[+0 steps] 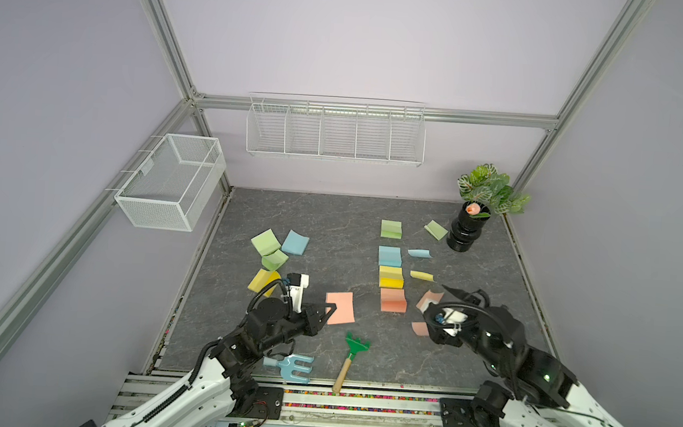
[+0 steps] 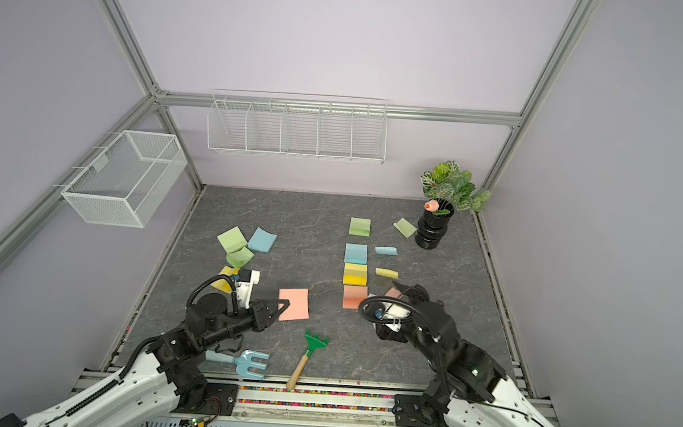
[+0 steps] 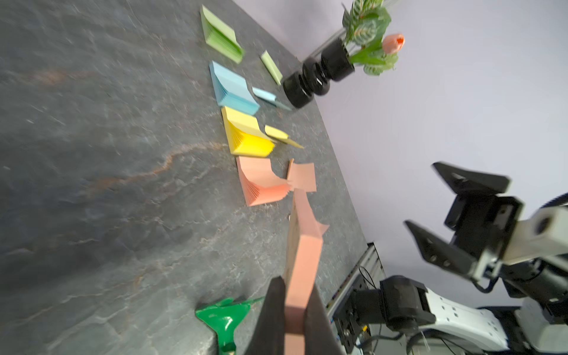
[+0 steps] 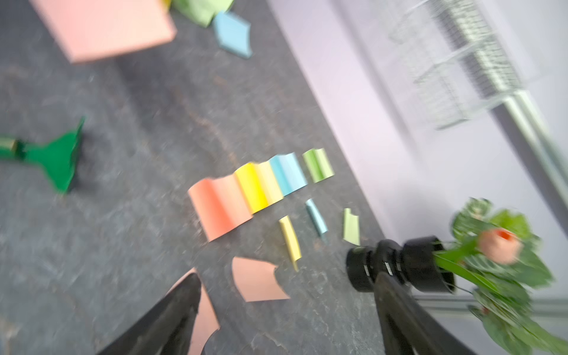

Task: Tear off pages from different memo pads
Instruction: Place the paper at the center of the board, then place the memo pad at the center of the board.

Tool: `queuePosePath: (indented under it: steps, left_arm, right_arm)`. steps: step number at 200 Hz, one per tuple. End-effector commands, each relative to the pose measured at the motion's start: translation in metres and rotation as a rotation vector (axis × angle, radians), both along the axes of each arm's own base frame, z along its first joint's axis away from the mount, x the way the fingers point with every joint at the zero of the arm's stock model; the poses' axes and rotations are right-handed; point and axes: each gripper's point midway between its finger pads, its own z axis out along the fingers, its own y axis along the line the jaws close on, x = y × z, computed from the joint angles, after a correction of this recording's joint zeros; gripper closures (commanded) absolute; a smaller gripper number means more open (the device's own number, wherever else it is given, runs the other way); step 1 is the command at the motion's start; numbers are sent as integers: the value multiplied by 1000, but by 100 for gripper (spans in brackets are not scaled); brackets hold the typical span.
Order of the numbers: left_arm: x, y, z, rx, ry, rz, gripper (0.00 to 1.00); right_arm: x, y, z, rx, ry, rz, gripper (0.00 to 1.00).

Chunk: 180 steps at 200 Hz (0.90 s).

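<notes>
We see our left gripper [image 1: 331, 306] clamped on a salmon pad [image 1: 344, 313], well apart from the vase [image 1: 465, 232]; only wrist views reveal the right gripper [image 4: 285, 278] spread wide.

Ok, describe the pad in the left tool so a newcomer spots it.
Start at the green rake near the front of the table. Just behind it, the left tool pinches a flat salmon pad. The other salmon pad sits curled in the four-colour column.
</notes>
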Motion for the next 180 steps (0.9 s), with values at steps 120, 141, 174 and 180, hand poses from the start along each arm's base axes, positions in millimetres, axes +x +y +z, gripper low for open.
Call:
queuePosePath:
  steps: [120, 141, 174, 180]
  left_arm:
    - [-18, -160, -57, 122, 268, -109, 100]
    - [-16, -165, -70, 149, 297, -89, 100]
    - [-15, -162, -86, 199, 330, -61, 100]
    - [-15, -162, -88, 206, 334, -56, 100]
  right_arm:
    - [29, -13, -40, 606, 428, -385, 11]
    - [31, -11, -58, 575, 488, -417, 11]
    - [33, -1, -72, 561, 544, -417, 11]
    - [34, -1, -74, 553, 552, -428, 11]
